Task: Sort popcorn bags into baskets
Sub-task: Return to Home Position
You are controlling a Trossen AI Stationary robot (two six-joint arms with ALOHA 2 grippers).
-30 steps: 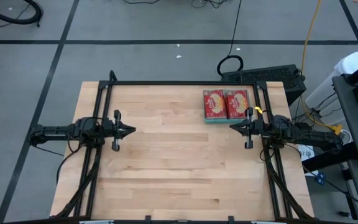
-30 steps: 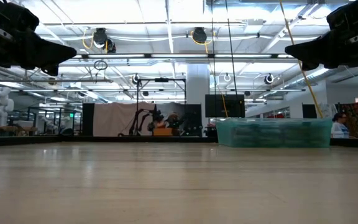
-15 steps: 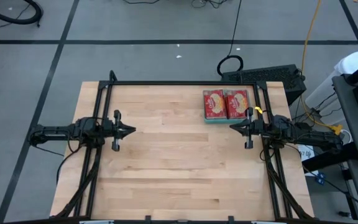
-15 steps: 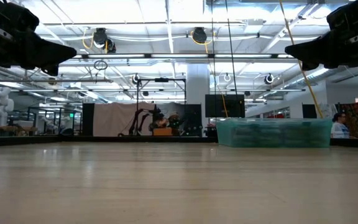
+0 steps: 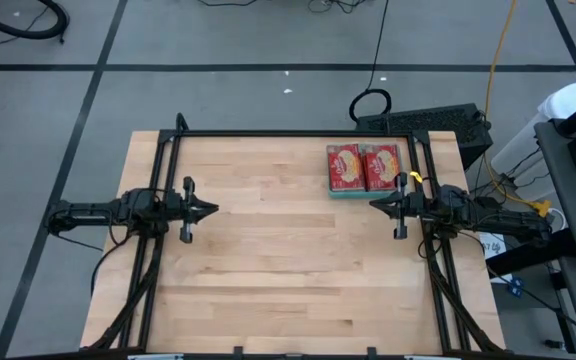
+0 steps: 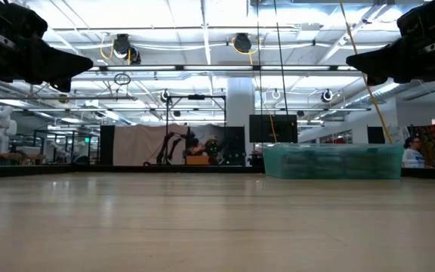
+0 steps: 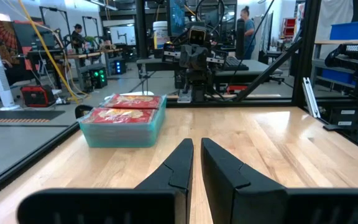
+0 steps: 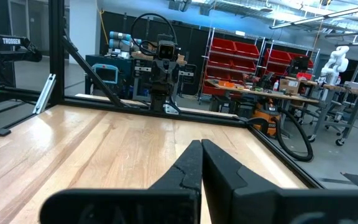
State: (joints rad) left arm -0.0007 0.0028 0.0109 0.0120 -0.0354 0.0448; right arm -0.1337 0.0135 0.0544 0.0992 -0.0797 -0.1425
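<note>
sitting in the teal basket (image 5: 364, 193), two popcorn bags (image 5: 362, 166) lie flat side by side, red fronts w/ the popcorn pic up, filling the basket's width btwn them. left wrist view has the top bags about level w/ the rim. what's under them can't be made out thru the cloudy wall. no other bags in sight on the worktop (image 5: 268, 260).

basket sits on the right part of the worktop, close to the far edge as the low view sees it, just inside the black frame rail (image 5: 288, 133).

right end effector (image 5: 373, 205) is just beside the basket in the high view, off the corner nearest it, pointing in toward the worktop's middle. low view shows it up in the air, well clear of the wood, not touching basket or bags. its fingers (image 8: 188, 165) are pressed together, nothing btwn them.

left end effector (image 5: 211, 210) is at the opposite side, well apart from the basket, also raised and aimed inward, so the two arms face each other across bare wood. fingers all but closed, only a thin slit showing, holding nothing.

beyond the worktop: lab room w/ benches, racks and ceiling lights. a person (image 6: 412, 151) shows at the right edge of the low view, behind the basket.
</note>
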